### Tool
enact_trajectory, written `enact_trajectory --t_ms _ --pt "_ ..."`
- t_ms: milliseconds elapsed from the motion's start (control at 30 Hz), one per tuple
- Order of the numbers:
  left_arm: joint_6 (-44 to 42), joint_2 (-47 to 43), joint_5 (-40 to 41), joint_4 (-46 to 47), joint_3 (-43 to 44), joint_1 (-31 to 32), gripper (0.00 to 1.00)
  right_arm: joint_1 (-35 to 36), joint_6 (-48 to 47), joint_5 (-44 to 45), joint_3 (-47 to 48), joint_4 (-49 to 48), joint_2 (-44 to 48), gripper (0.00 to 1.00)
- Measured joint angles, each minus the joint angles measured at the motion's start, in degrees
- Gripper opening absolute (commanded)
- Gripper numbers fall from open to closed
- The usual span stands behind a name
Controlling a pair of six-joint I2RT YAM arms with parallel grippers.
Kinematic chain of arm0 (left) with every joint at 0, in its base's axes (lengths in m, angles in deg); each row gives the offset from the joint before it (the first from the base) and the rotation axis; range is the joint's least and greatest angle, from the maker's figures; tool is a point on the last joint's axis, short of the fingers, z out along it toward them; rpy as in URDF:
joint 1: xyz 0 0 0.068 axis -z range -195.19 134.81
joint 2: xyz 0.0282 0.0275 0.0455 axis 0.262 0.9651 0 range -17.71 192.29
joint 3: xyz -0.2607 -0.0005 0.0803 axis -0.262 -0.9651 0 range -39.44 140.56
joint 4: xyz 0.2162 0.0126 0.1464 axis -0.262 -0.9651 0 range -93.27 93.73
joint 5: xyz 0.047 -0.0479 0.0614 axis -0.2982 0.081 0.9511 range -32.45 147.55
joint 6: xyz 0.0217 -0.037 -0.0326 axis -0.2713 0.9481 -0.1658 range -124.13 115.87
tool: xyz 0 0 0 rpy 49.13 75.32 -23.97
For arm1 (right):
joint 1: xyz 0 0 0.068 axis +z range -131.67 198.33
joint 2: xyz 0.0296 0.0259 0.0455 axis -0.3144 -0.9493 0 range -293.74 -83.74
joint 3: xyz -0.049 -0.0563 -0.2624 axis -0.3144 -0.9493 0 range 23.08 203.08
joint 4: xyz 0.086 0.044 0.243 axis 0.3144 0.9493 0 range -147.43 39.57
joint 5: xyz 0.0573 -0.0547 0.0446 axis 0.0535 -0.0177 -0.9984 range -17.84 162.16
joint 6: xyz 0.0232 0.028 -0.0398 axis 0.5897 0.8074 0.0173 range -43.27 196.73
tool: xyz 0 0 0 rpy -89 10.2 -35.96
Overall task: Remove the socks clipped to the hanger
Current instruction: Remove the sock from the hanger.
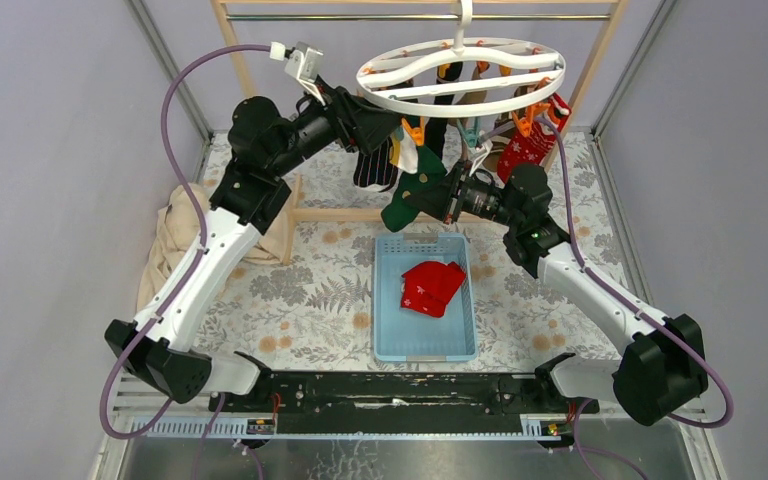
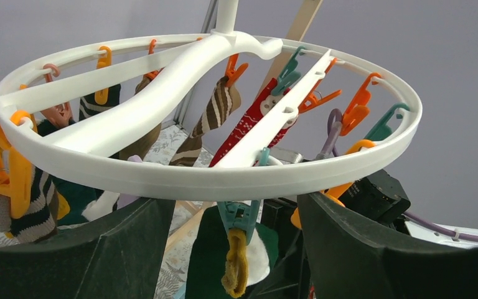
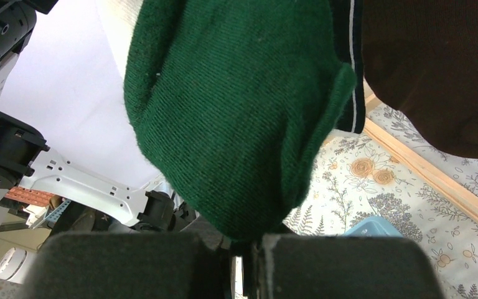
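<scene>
The white ring hanger (image 1: 460, 75) hangs from the wooden rack, with several socks on its orange and teal clips. My right gripper (image 1: 428, 196) is below the ring, shut on the lower end of a dark green sock (image 1: 402, 200). In the right wrist view that sock (image 3: 236, 112) runs down into my shut gripper (image 3: 249, 246). My left gripper (image 1: 388, 128) is open at the ring's near left rim. In the left wrist view the gripper (image 2: 236, 249) flanks a teal clip (image 2: 239, 215) pinching a mustard fabric end (image 2: 235, 265), just under the ring (image 2: 162, 180).
A blue basket (image 1: 390, 300) on the floral table holds a red sock (image 1: 432, 285). The wooden rack bar (image 1: 350, 213) crosses behind it. A beige cloth (image 1: 170, 235) lies at the left. A red patterned sock (image 1: 528, 150) and a striped sock (image 1: 372, 168) hang from the ring.
</scene>
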State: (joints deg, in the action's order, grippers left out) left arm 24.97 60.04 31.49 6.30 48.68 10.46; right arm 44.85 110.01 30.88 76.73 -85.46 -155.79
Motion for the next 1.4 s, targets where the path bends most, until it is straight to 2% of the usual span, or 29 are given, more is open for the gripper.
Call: enact_trajectory --t_ms 267,433,833,1100,1400 --pt "0.7 2.5 -1.9 0.0 1.8 -0.3 0.76 0.0 0.0 0.0 -0.1 0.0 0.0 0.0" --pt "0.8 4.1 -2.1 -1.6 4.3 -0.3 0.84 0.0 -0.1 0.0 -0.5 -0.1 0.0 0.0" --pt "-0.9 0.9 1.7 -10.5 5.7 -0.3 0.85 -0.1 -0.3 -0.2 -1.2 -1.0 0.0 0.0" --pt "-1.6 0.4 2.1 -13.4 6.0 -0.3 0.83 -0.1 -0.3 -0.3 -1.5 -1.0 0.0 0.0" --pt "-1.3 0.7 -0.1 -12.4 5.9 -0.3 0.74 -0.1 -0.3 -0.3 -1.5 -1.0 0.0 0.0"
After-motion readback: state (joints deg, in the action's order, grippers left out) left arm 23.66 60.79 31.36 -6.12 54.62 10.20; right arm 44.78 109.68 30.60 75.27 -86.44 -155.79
